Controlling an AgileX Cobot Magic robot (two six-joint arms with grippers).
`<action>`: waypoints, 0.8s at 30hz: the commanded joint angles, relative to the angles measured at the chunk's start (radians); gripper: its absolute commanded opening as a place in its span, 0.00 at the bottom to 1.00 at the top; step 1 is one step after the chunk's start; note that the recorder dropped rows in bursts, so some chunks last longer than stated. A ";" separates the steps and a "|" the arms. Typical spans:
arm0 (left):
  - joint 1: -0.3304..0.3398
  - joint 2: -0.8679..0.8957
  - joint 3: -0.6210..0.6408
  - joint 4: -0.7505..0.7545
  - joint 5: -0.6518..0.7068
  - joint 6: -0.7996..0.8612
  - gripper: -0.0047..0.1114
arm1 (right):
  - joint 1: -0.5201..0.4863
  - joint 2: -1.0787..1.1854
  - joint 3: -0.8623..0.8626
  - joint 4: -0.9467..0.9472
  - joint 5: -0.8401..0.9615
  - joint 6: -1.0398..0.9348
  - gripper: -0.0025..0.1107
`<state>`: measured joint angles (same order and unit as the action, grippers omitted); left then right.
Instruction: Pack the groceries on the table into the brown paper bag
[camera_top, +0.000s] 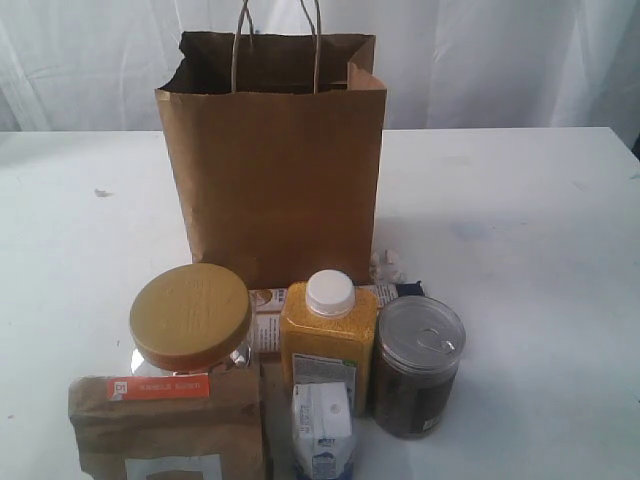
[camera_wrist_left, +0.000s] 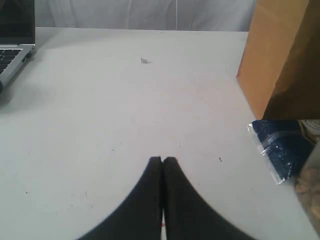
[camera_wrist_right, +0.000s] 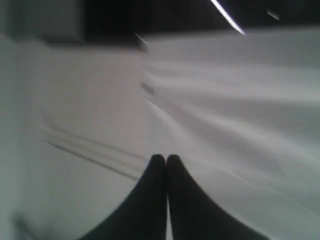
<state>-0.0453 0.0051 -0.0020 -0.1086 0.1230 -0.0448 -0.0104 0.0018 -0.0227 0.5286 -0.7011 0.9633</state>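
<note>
- I see the brown paper bag (camera_top: 270, 180) upright on the white table (camera_top: 520, 230), mouth open.
- Groceries sit in front of the bag: navy-orange packet (camera_top: 266, 322) lying at its base, then yellow-lid jar (camera_top: 190, 318), white-capped bottle (camera_top: 328, 340) and pull-tab can (camera_top: 418, 365).
- Brown pouch (camera_top: 165, 425) and white carton (camera_top: 322, 430) are farthest from the bag.
- Left gripper (camera_wrist_left: 163, 160) clenched, empty, over bare table beside the bag.
- Right gripper (camera_wrist_right: 162, 159) clenched, empty; view blurred.

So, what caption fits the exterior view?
Tall brown paper bag stands open behind unpacked groceries on a white table.
</note>
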 joint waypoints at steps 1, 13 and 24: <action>-0.001 -0.005 0.002 -0.006 0.001 -0.001 0.04 | 0.000 0.076 -0.201 -0.024 -0.394 -0.401 0.02; -0.001 -0.005 0.002 -0.006 0.001 -0.001 0.04 | 0.000 0.701 -0.512 -0.542 1.013 -1.235 0.02; -0.001 -0.005 0.002 -0.006 0.001 -0.001 0.04 | 0.074 1.214 -0.745 -0.254 1.426 -1.349 0.02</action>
<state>-0.0453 0.0051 -0.0020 -0.1086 0.1230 -0.0448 0.0381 1.1845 -0.7393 0.1672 0.7150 -0.2637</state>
